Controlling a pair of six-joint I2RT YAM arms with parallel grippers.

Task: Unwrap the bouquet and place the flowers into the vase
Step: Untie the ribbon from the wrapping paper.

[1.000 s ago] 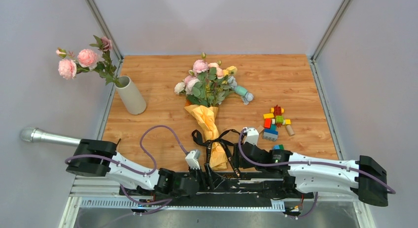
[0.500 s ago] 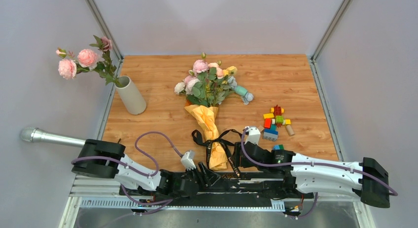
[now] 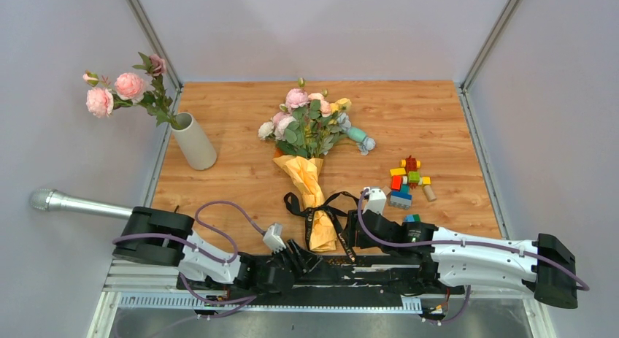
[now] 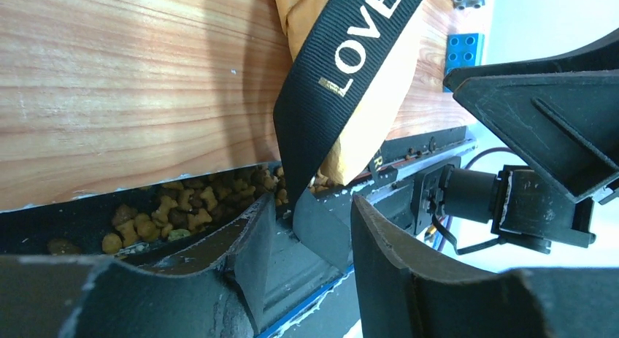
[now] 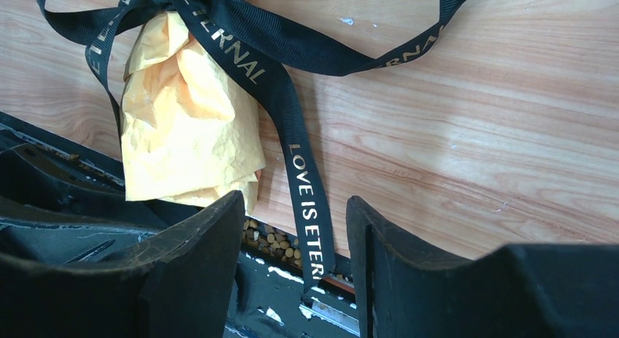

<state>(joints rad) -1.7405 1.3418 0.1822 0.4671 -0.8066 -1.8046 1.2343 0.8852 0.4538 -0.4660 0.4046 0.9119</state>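
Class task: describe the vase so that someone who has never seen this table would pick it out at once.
Find the wooden table and follow its left edge. There stands the vase, a plain off-white cylinder with pink flowers in it. Unlike the grey metal tube lying off the table nearby, it is matte, open-topped and holds stems.

White arms, black joints, purple cables

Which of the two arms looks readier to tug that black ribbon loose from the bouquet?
Probably the left. The left gripper has the end of the black strap right between its fingers, close on both sides. The right gripper also straddles a strap tail, but its fingers stand wider off it.
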